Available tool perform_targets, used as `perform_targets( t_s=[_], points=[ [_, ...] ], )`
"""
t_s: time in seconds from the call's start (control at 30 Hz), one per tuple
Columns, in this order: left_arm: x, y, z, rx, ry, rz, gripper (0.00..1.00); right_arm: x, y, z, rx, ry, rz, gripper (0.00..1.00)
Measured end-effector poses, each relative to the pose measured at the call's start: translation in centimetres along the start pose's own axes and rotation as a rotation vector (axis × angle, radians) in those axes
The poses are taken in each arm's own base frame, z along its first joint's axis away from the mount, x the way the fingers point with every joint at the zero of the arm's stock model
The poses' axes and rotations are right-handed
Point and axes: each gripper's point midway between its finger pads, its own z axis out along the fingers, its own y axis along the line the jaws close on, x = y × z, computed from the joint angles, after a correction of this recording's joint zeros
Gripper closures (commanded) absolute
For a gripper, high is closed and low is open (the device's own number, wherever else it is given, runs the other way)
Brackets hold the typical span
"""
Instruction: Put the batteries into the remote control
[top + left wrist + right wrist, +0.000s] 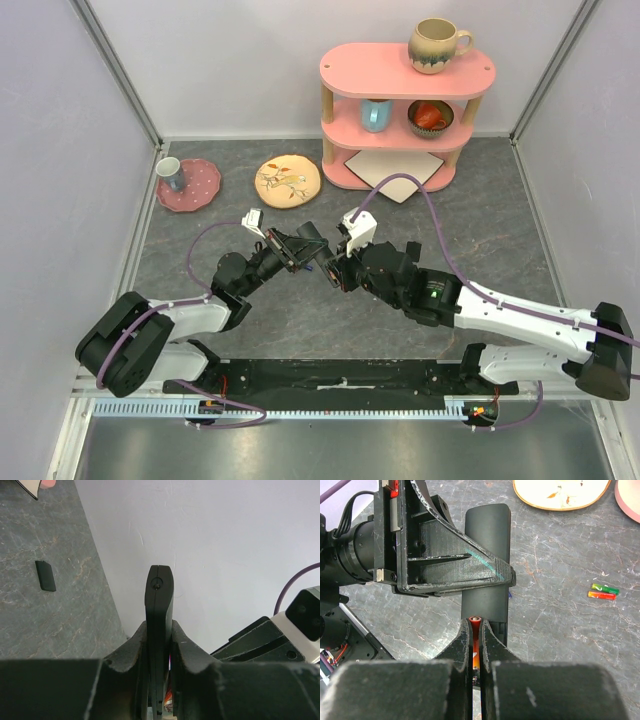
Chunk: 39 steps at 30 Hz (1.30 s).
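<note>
The left fingers (179,639) clamp the remote (487,525) above open desk (560,555), its length in line with the right fingers (489,642), which pinch an orange battery (475,622) at its near end.

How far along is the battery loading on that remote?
Done: a small black plate, probably the bay cover, lies off on the table. In hand: the left hand clamps the remote control; the right hand pinches an orange battery close to it. Left: seating that cell, then the batteries on the table. Whether any cell is already inside isn't visible.
</note>
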Motion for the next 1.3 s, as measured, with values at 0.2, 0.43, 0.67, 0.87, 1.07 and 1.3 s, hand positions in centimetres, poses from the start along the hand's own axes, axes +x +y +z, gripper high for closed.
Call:
perform_targets(
  t_s=[0.2,0.43,0.67,0.87,1.07,1.3],
  points=[
    [-0.3,-0.1,-0.1,-0.003,-0.018,0.049,0.98,0.8,0.0,0.0,0.008,0.036,-0.007,1.0],
    [-0.7,-0.2,-0.2,-0.009,-0.035,0.09,0.98,0.9,0.3,0.2,0.017,0.058,0.0,0.99],
    [-0.7,-0.1,-0.2,-0.01,-0.034,0.096,0.98,1.1,0.5,0.4,0.022,0.071,0.004,0.87],
    [-0.8,-0.1,-0.2,-0.012,-0.044,0.096,0.98,1.0,0.6,0.6,0.032,0.08,0.009,0.78],
    [-1.0,-0.2,-0.1,-0.009,-0.053,0.097,0.98,0.8,0.7,0.8,0.039,0.081,0.016,0.66],
    [-1.1,-0.3,-0.1,-0.001,-0.057,0.098,0.98,0.8,0.9,0.9,0.043,0.086,0.021,0.61]
  ],
)
